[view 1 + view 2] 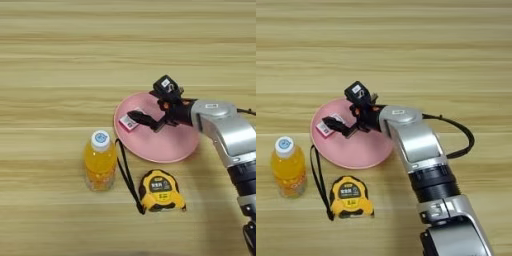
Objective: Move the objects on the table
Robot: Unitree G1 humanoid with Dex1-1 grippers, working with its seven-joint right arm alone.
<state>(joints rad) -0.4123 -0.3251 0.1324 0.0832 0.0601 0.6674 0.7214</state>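
Packet: the white-and-red packet [131,121] lies on the left part of the pink plate [170,147].
Fingers: the gripper [136,118] is right at the packet; I cannot tell whether it grips.
Tip: lift straight, clearing the rim.
Tape measure: the tape measure [161,190] sits on the table [75,55] below the plate.
Views: the right eye shows the arm's black cable.

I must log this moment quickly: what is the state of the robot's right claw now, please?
Right claw: over the round pink plate, at the small flat white-and-red packet; whether it is open, shut or gripping the packet cannot be told.
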